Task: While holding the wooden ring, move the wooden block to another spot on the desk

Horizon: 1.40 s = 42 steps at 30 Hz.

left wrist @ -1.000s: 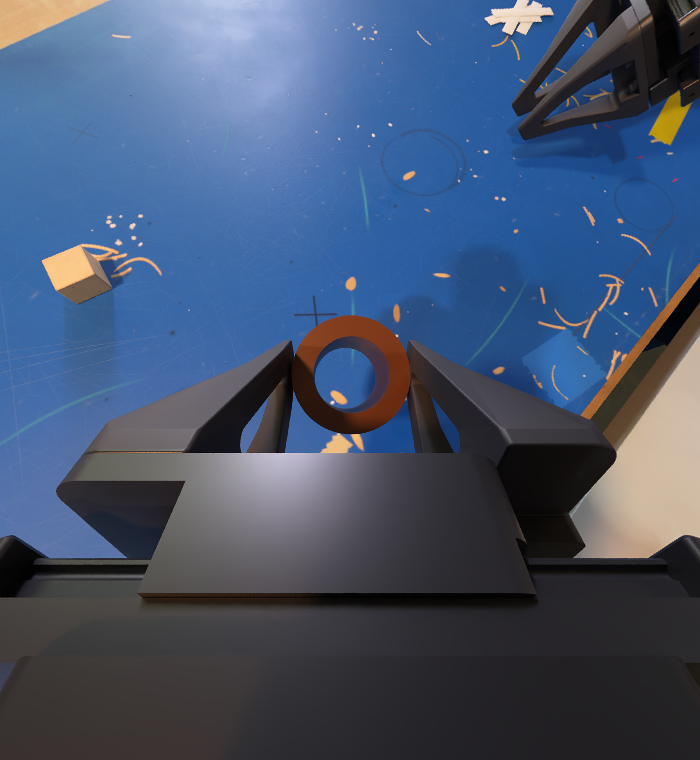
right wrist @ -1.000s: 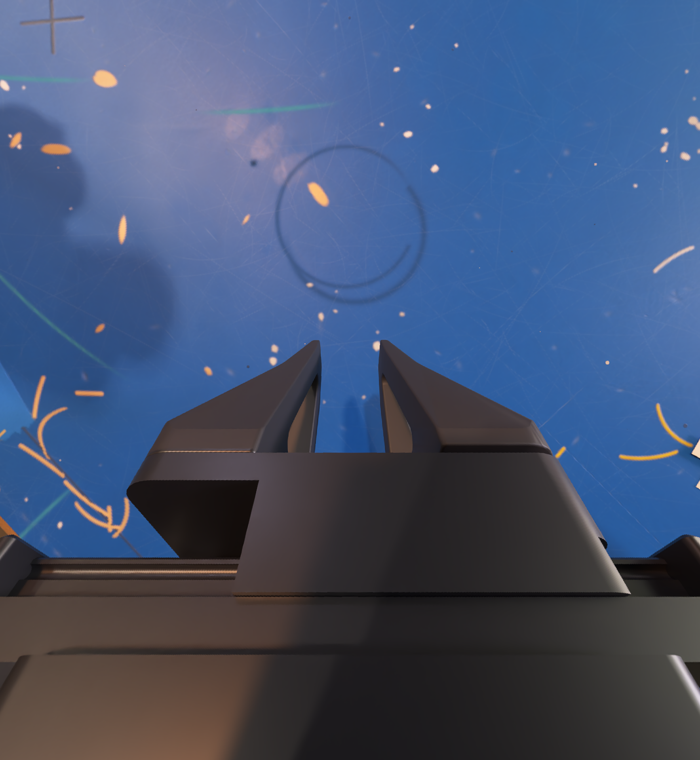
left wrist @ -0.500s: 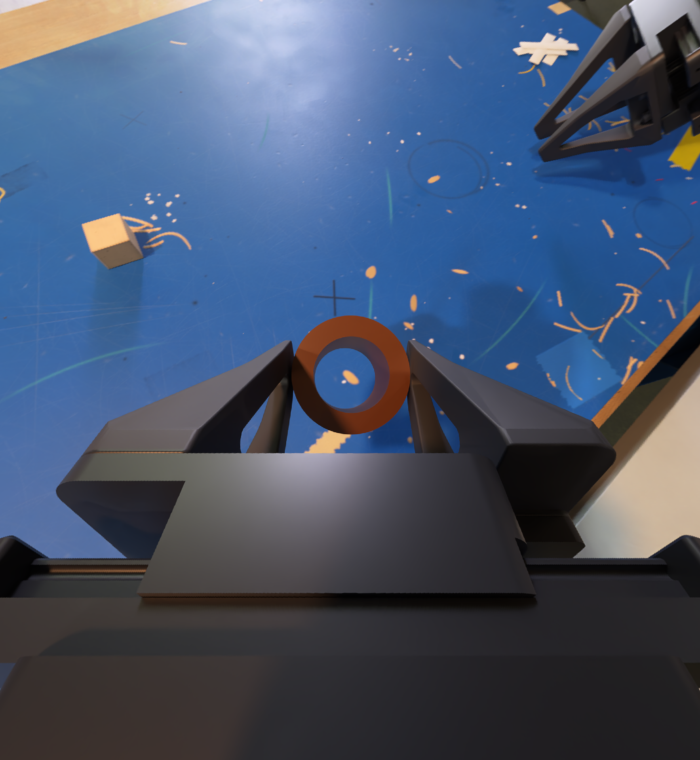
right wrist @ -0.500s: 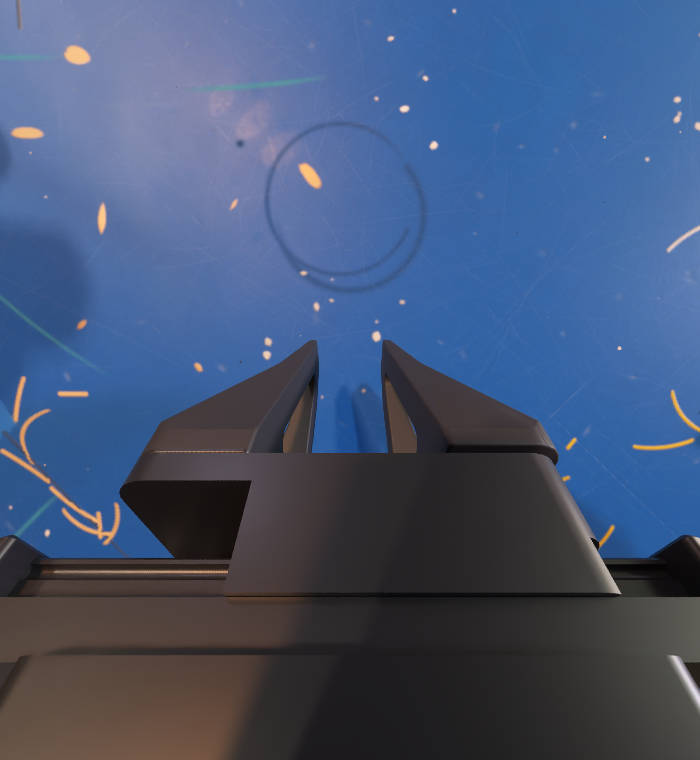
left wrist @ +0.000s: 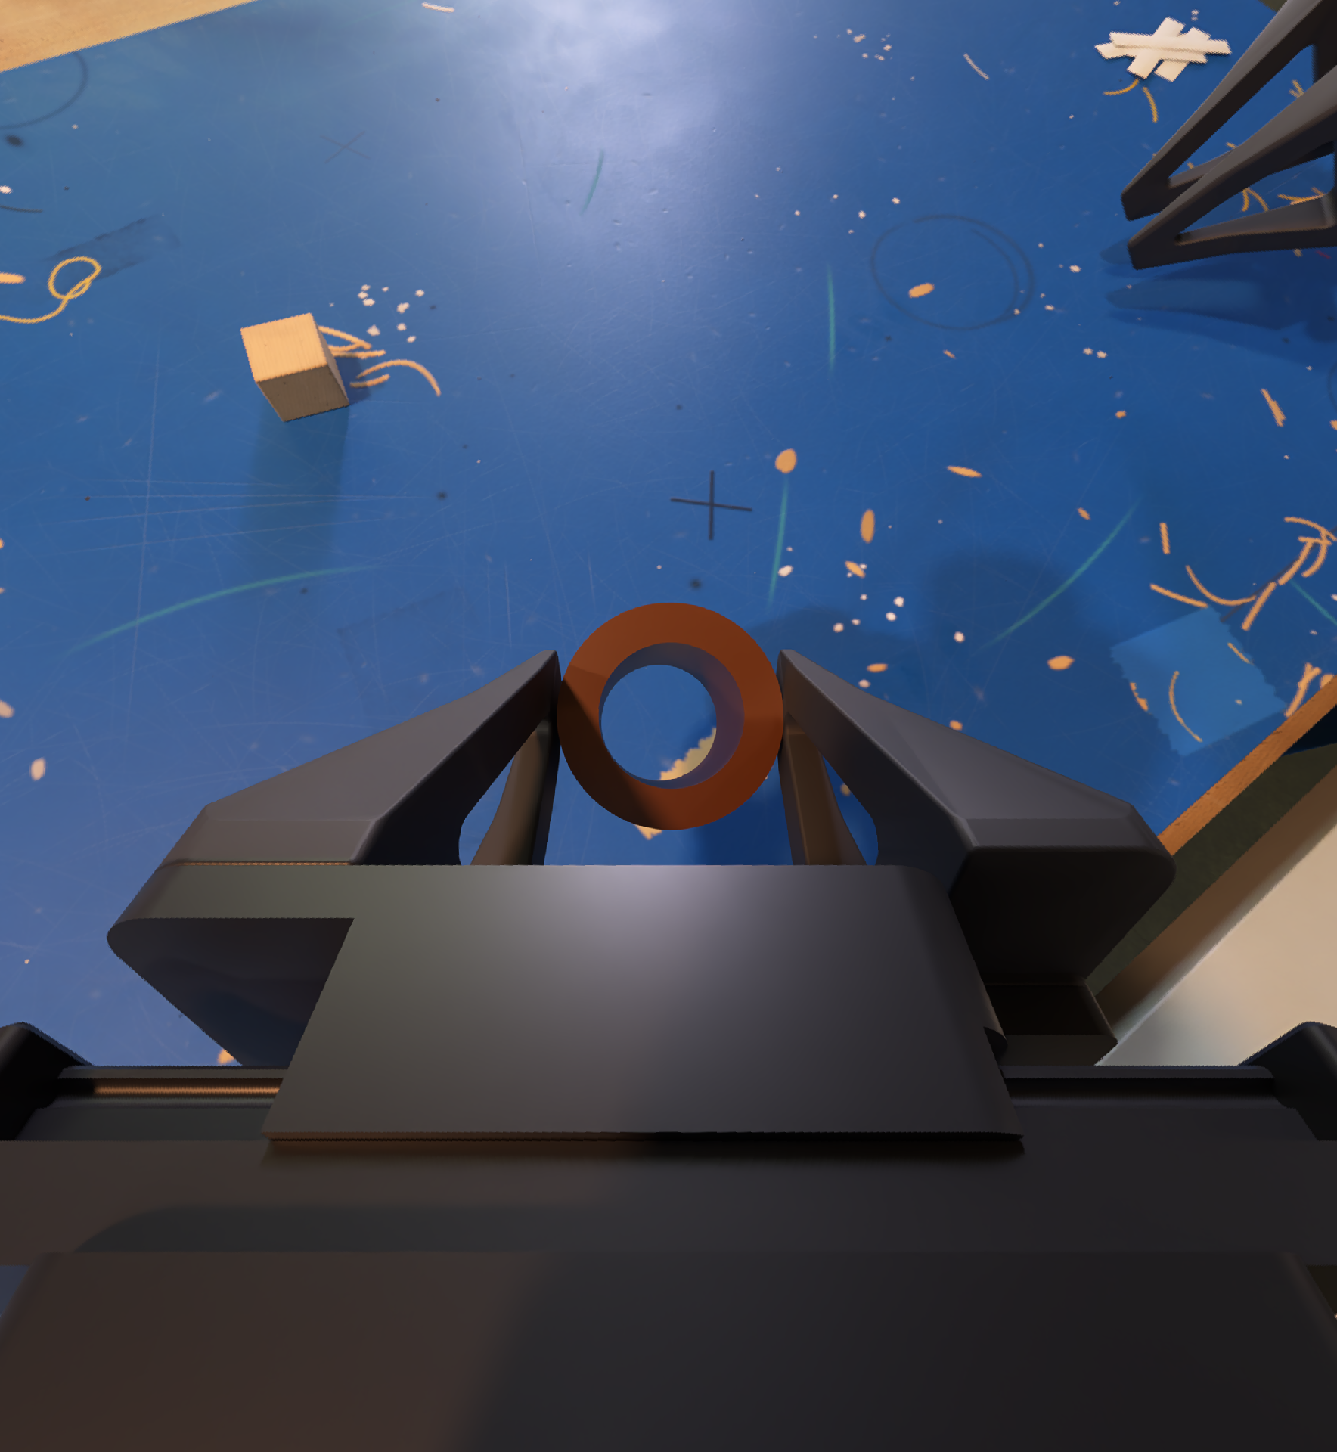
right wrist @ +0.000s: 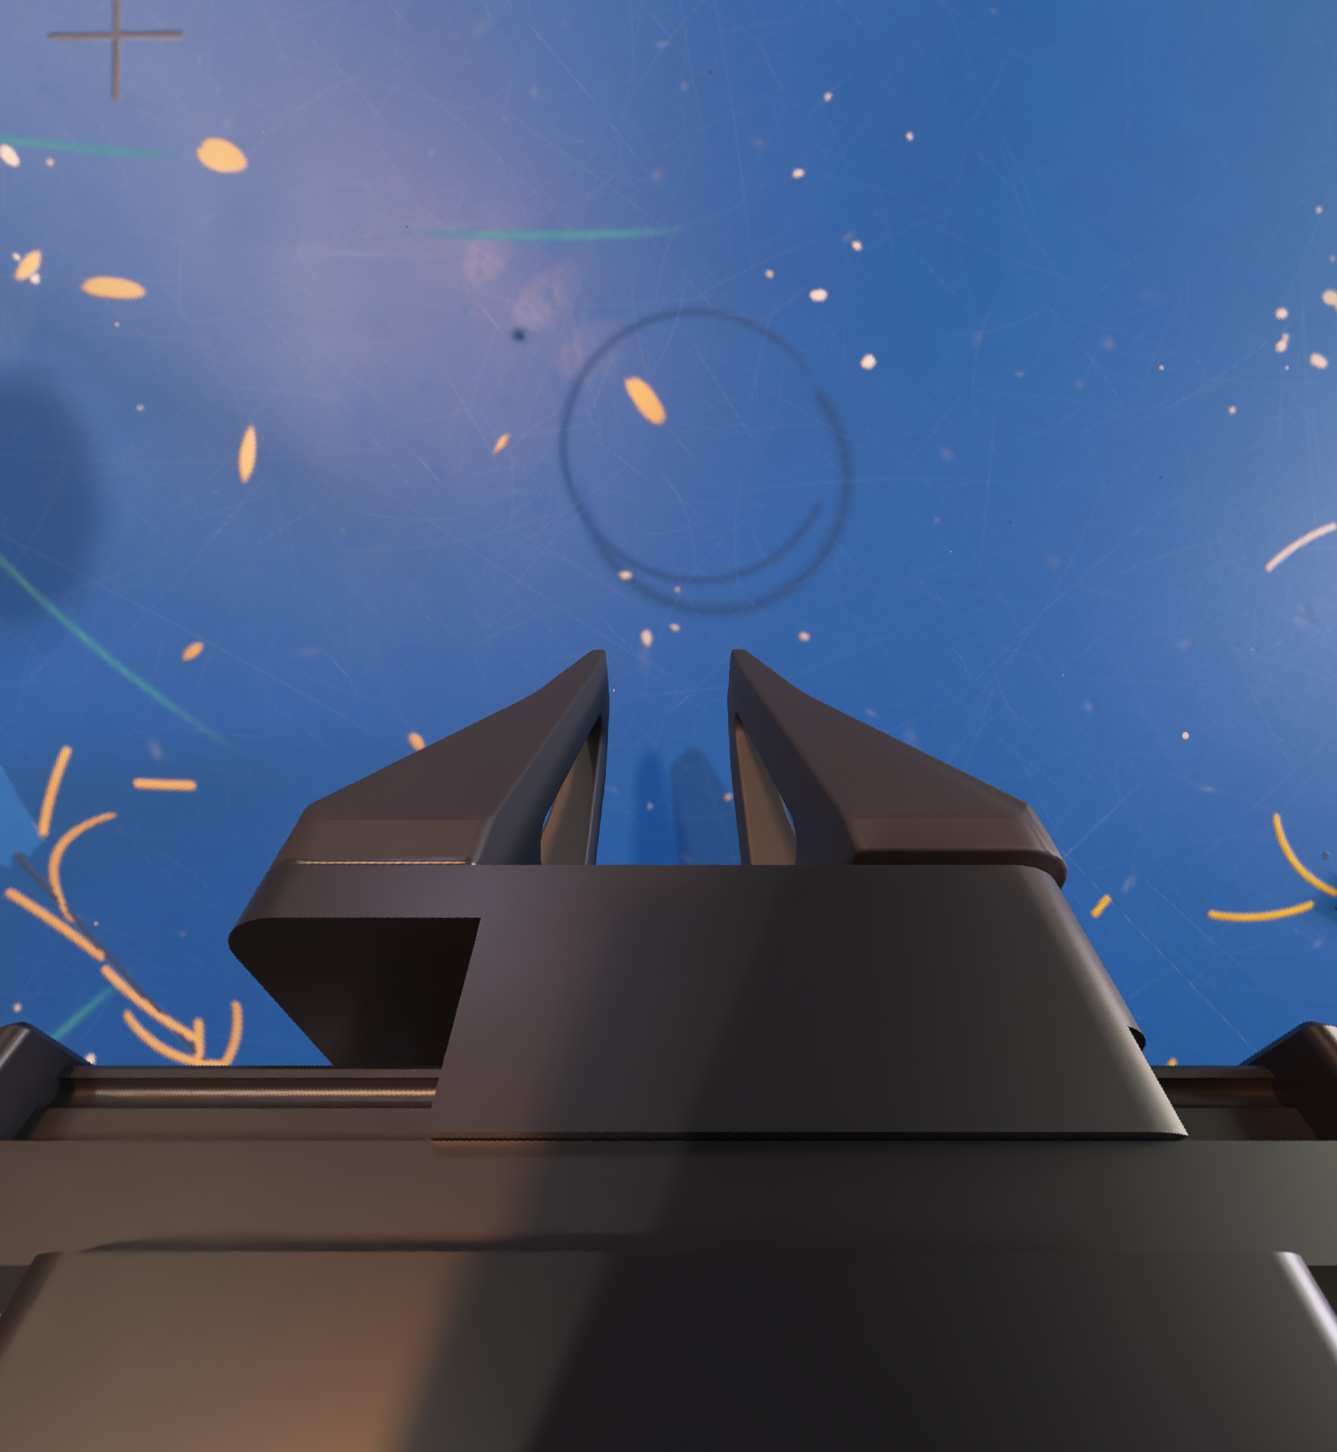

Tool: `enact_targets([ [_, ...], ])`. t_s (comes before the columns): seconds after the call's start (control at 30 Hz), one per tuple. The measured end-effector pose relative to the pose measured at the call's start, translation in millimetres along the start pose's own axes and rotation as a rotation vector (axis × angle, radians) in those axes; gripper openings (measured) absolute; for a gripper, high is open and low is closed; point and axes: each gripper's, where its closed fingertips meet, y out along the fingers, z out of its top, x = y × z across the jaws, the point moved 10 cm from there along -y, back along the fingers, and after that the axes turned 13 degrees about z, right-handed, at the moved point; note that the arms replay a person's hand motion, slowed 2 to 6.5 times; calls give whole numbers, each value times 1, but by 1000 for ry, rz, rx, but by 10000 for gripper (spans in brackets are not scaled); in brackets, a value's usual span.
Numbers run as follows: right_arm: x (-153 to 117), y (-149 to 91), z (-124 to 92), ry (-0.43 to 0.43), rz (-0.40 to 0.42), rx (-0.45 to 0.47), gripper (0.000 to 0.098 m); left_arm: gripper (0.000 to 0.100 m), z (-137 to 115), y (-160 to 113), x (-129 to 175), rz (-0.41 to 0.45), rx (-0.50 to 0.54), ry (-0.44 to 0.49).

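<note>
- Here the wooden ring sits clamped upright between the left hand fingers, raised above the blue desk.
- Far left of the ring, only the left wrist view shows the wooden block resting on the desk.
- Beyond the ring, the right hand is empty, its fingers slightly parted.

The small pale wooden cube sits alone on the scratched blue desk mat, open mat on every side; the black right gripper hangs well apart, over bare mat by a drawn pencil circle, fingers parted, empty
</note>
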Motion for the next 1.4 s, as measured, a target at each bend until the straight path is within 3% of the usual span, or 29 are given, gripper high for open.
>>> enact_targets([
  [1.13,-18,25,25,-79,48,52,259,456,-12,9,-13,22,-1,-25],
  [1.4,-20,32,45,-97,74,83,247,456,-12,10,-15,30,5,-33],
])
